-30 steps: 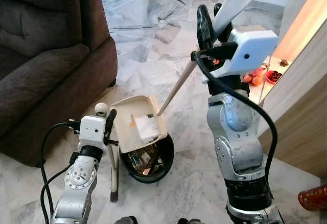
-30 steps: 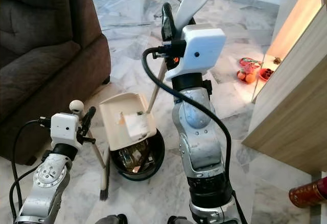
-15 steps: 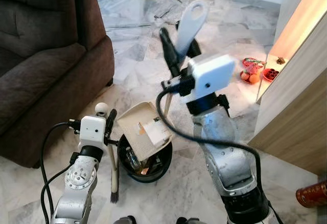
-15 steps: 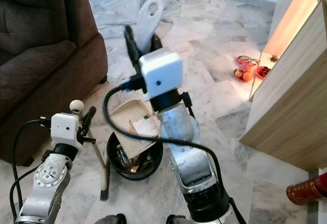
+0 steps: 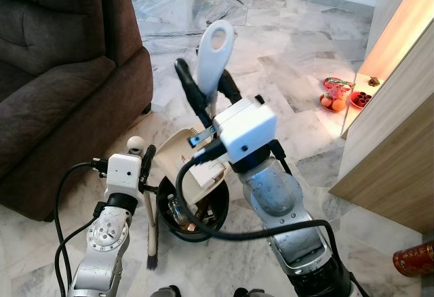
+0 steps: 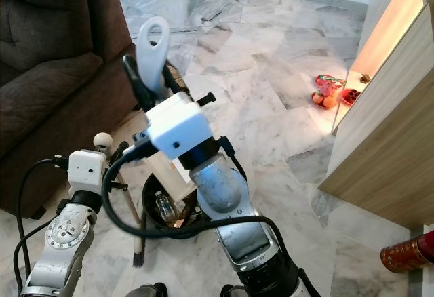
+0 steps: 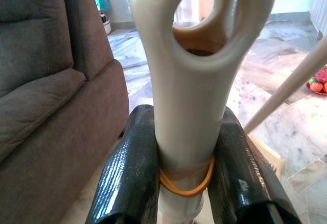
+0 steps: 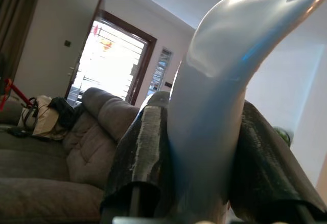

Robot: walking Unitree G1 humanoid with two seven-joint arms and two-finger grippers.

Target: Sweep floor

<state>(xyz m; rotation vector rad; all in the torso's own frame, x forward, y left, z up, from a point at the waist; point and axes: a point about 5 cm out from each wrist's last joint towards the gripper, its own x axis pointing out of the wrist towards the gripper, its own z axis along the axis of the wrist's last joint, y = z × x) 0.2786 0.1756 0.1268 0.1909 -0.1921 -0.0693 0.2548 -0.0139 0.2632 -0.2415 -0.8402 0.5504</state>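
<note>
Your right gripper point(image 5: 207, 90), at frame centre, was clamped on the dustpan handle point(image 5: 214, 49), whose looped end pointed up. The dustpan point(image 5: 182, 165) itself hung tilted over the black bin point(image 5: 178, 212) at lower centre, touching its rim. Your left gripper point(image 7: 186, 183), at lower left, pinched the broom handle point(image 7: 189, 111) just above an orange rubber band point(image 7: 186, 185); the broom point(image 5: 150, 226) stood upright beside the bin, bristles on the marble floor point(image 5: 291, 100). The sofa point(image 5: 61, 80) took up the upper left.
</note>
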